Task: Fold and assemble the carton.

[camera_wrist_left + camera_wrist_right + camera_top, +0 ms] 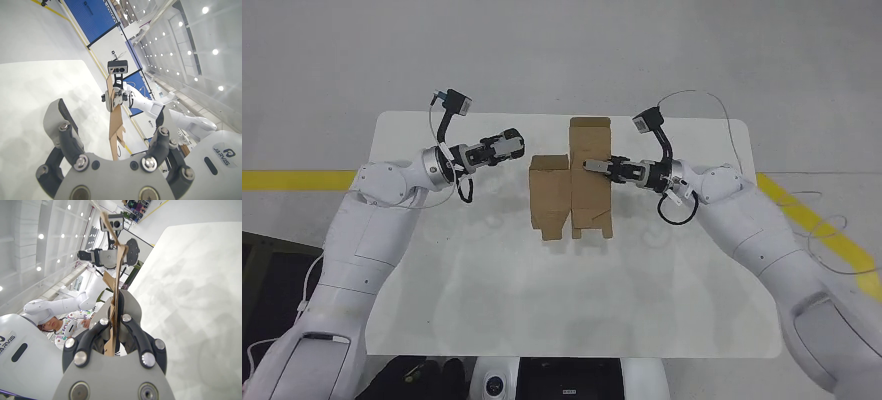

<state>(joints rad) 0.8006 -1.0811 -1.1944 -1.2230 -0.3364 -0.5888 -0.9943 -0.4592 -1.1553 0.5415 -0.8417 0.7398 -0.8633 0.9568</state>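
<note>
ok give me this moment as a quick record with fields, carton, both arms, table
carton: flat brown cardboard, broad face up, held off the table, not yet folded into a box
right gripper: jaws shut on the carton's edge
left gripper: jaws open, apart from the carton, holding nothing
table: white, under the carton
</note>
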